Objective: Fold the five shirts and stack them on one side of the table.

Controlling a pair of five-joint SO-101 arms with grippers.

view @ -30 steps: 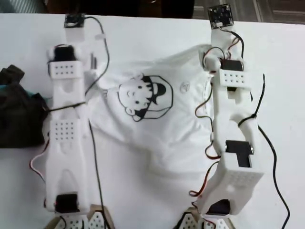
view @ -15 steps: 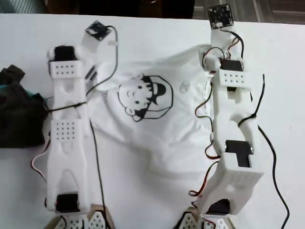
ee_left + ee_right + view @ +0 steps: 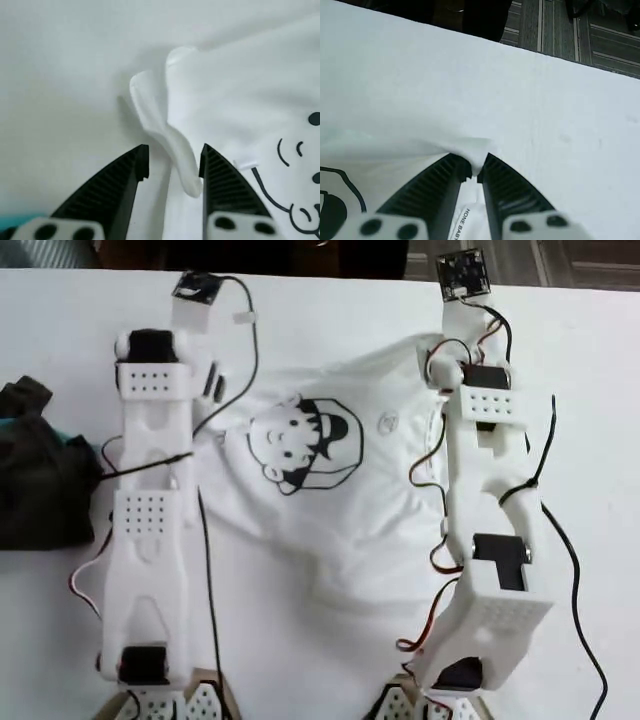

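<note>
white shirt (image 3: 330, 510) spread on table (image 3: 330, 310); right fingers (image 3: 436, 184) pinching its edge

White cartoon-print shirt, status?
Left gripper open astride a fold of the white cartoon-print shirt. Right gripper shut on its far edge. Dark clothes heap lies apart from it.

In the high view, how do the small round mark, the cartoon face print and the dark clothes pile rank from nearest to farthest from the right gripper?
From the right gripper:
1. small round mark, close by on the white shirt.
2. cartoon face print, at the shirt's middle.
3. dark clothes pile, far off on the other side.
</note>
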